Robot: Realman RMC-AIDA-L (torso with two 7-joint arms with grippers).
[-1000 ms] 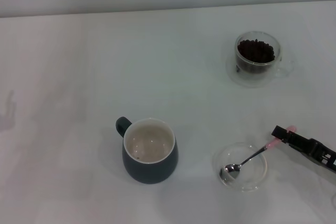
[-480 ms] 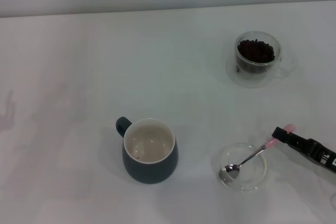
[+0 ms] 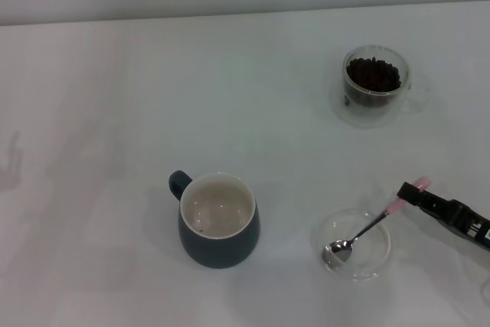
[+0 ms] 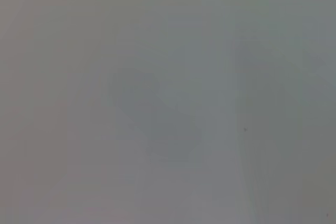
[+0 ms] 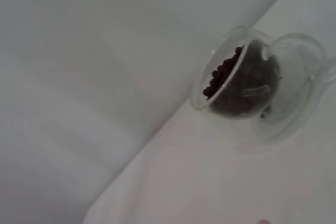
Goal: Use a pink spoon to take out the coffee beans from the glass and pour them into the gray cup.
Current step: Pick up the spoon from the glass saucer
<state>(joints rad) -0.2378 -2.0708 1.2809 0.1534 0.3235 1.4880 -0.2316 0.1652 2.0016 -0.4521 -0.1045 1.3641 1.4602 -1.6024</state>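
The pink spoon (image 3: 369, 227) lies slanted with its metal bowl in a shallow clear dish (image 3: 383, 256). Its pale pink handle points up and right. My right gripper (image 3: 411, 192) comes in from the right edge, black fingers shut on that pink handle, whose tip pokes out beyond them. The glass (image 3: 375, 105) with coffee beans (image 3: 373, 74) stands at the back right, apart from the gripper. In the right wrist view the glass (image 5: 294, 93) and its beans (image 5: 236, 82) show tilted. The gray cup (image 3: 220, 237), cream inside, stands front centre with its handle to the left. My left gripper is out of view.
The white table (image 3: 115, 112) runs back to a pale wall. The left wrist view holds only a plain grey surface.
My right gripper has closed on the spoon's handle; the spoon's bowl has slid a little within the dish. The cup and the glass have stayed put.
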